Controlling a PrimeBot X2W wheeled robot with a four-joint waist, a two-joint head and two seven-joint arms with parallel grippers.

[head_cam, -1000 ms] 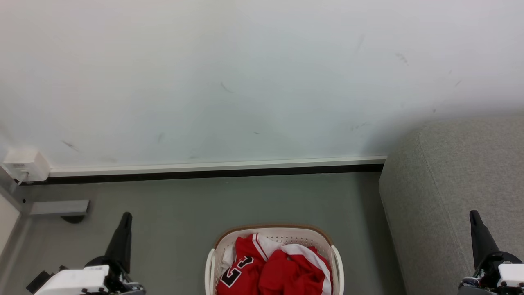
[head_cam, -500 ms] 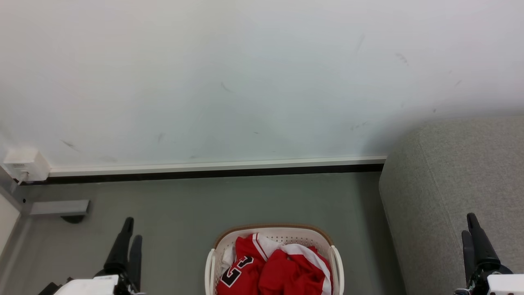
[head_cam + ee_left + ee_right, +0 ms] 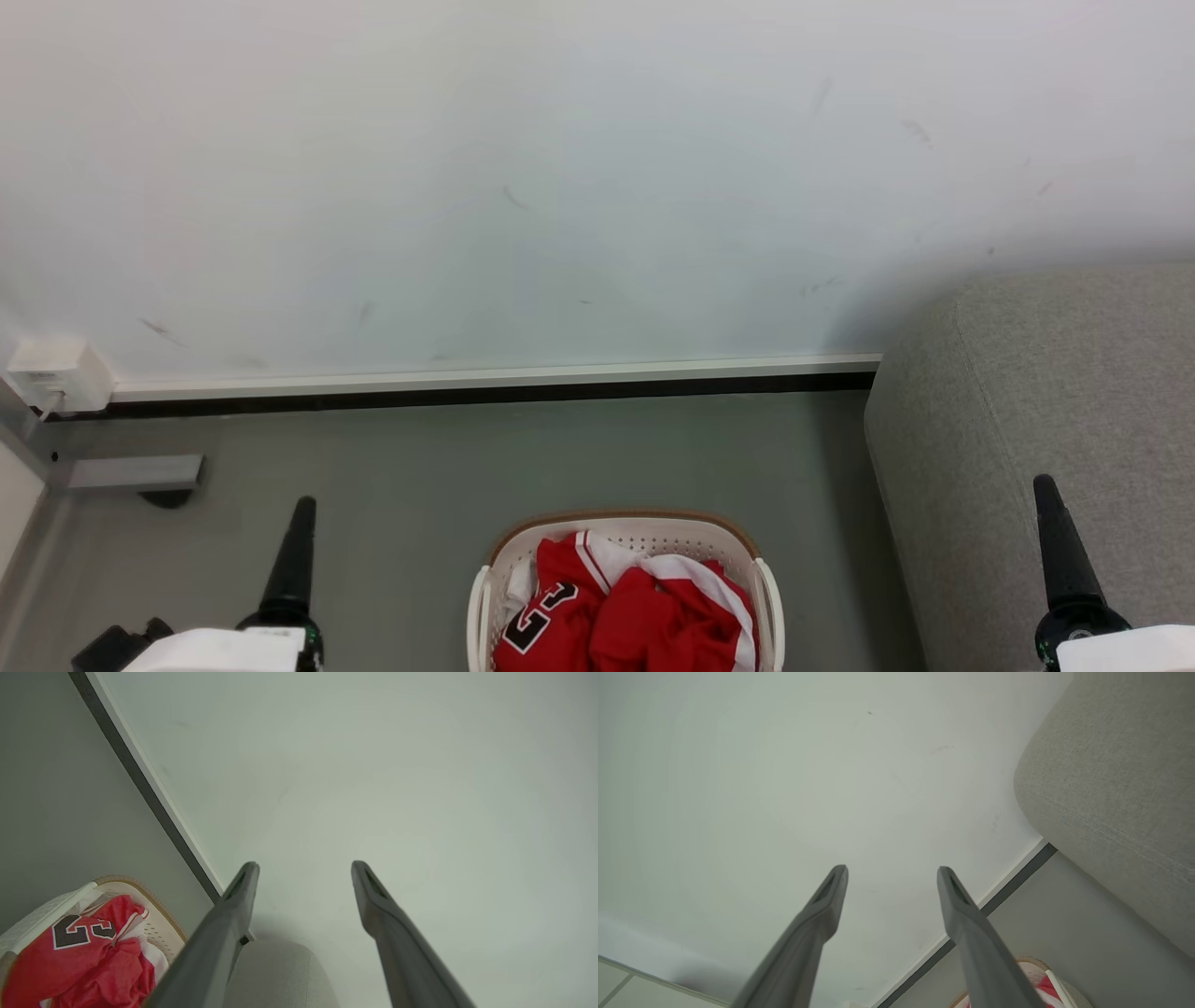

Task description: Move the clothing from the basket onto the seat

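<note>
- Head view: the clothing [image 3: 616,621] lies heaped in the basket [image 3: 621,516] on the floor [image 3: 420,467], between the left gripper [image 3: 303,511] and the right gripper [image 3: 1046,487]; the seat [image 3: 1046,392] stands just right of the basket, with nothing on the part I can see
- Each gripper is edge-on there, so its gap cannot be read; the wrist views settle it: both have fingers [image 3: 387,924] well parted, holding nothing, aimed at the wall [image 3: 560,187]
- By my reckoning no garment is out yet; the step in hand is the first reach
- Next, one gripper must tip down over the heap, close on a top fold, lift it clear of the rim, then carry it right to the seat
- Left wrist view shows the jersey [image 3: 70,947] and its numerals plainly; right wrist view catches a sliver of rim and red at its bottom edge, and the seat's rounded corner
</note>
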